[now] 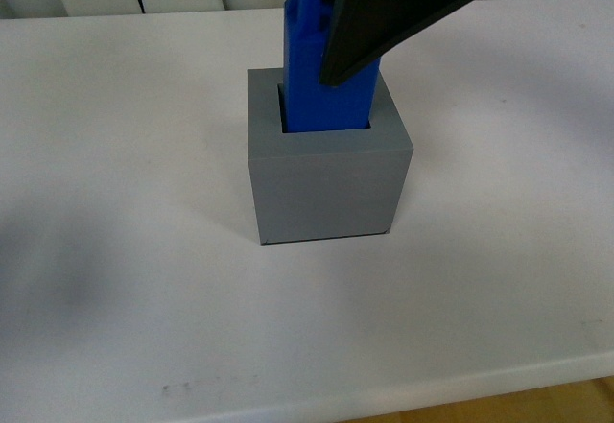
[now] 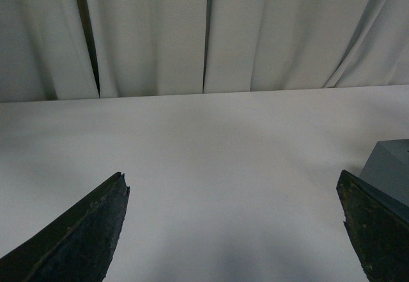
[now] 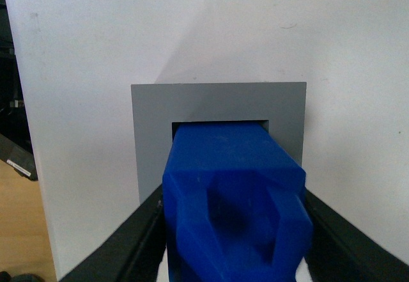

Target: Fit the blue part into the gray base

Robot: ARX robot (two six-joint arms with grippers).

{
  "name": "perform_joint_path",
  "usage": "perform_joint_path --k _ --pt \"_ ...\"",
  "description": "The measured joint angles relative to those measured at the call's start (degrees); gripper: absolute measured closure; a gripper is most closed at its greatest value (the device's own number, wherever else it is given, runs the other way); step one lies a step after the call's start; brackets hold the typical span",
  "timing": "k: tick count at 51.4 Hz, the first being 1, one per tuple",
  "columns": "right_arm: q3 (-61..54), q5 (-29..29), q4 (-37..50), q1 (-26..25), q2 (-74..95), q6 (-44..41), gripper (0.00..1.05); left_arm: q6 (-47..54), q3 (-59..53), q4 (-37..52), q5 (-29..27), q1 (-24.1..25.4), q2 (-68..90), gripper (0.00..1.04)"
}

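The gray base (image 1: 326,188), a matte cube with a square recess on top, stands mid-table. The blue part (image 1: 317,78) stands upright with its lower end inside the recess. My right gripper (image 1: 331,63) is shut on the blue part's upper half, coming in from the upper right. In the right wrist view the blue part (image 3: 233,192) fills the space between the black fingers (image 3: 128,250), with the gray base (image 3: 150,116) around its far end. My left gripper (image 2: 233,189) is open and empty over bare table; a corner of the gray base (image 2: 390,167) shows beside one finger.
The white table (image 1: 115,154) surrounds the base. White curtains (image 2: 160,32) hang behind the table's far edge. The table's front edge (image 1: 480,385) runs along the bottom, with wooden floor below it.
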Motion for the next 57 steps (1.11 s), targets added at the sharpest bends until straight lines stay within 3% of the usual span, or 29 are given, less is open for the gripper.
perform_joint_path --k 7,13,38,45,57 --pt "0.3 -1.7 0.2 -0.3 0.0 0.7 0.18 0.0 0.0 0.0 0.0 0.0 0.0 0.06" --pt "0.5 -4.1 1.0 -1.0 0.0 1.9 0.05 0.0 0.0 0.0 0.0 0.0 0.0 0.06" --pt "-7.2 -16.6 7.4 -12.0 -11.2 2.6 0.07 0.0 0.0 0.0 0.0 0.0 0.0 0.06" --pt "-15.1 -21.8 11.6 -15.9 -17.5 3.6 0.07 0.0 0.0 0.0 0.0 0.0 0.0 0.06" --pt "-38.9 -31.4 26.3 -23.8 -33.3 8.2 0.07 0.0 0.0 0.0 0.0 0.0 0.0 0.06"
